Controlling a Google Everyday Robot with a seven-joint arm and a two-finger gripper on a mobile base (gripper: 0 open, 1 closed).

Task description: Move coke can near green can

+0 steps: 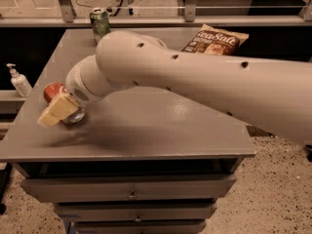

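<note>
Gripper [56,112]: down on the coke can [52,90]; it is still open, not clamped on it.
Coke can: seems to lie on its side at the near left corner of the table [161,130], red body behind the gripper, silver end poking out nearer me.
Green can [100,23]: upright, well beyond the coke can, a little to its right, at the far edge.
Coming move: I judge a little lower, then closing on the coke can.
</note>
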